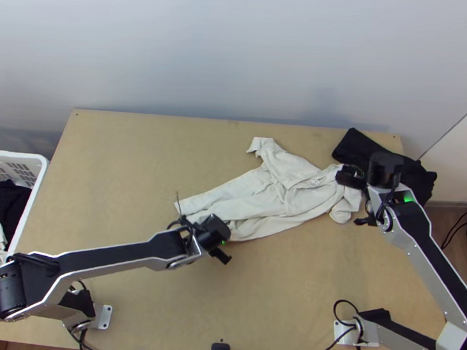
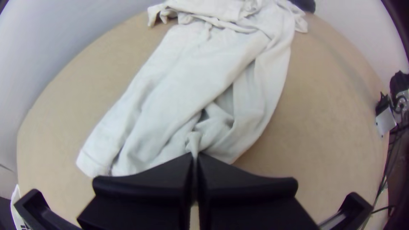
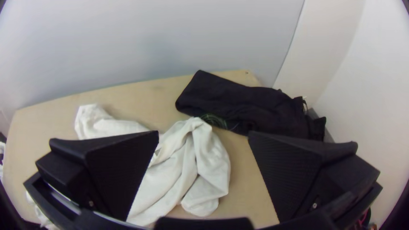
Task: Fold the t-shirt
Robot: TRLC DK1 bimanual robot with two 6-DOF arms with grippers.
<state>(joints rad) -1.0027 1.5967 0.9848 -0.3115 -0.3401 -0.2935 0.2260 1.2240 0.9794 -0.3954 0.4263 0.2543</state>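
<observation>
A: Please, can you tell me how it stands with the left gripper (image 1: 211, 232)?

B: Yes. Its jaws are clenched and they are grasping the t-shirt (image 1: 264, 193). Between them is a small pinched piece of the cloth, near one end of the shirt.

A: And the remaining cloth, where does it lie?

B: It lies on the bench (image 1: 124, 180), from the left jaws across to the right ones. It is wrinkled and loose, with long creases running away from the left jaws. Near the right jaws it is more bunched, and one narrow end points to the far edge of the bench.

A: What about the right gripper (image 1: 363, 186)?

B: Its jaws are released, spread wide apart. In the right wrist view, a crumpled part of the shirt is seen in the gap between them. If the jaws touch it, I cannot tell.

A: Which other things do you see?

B: A black cloth (image 1: 363, 146) lies just beyond the right jaws, at the far corner of the bench. A white basket (image 1: 44, 163) with dark and pale clothes inside is well apart from the left jaws, beside the bench.
</observation>
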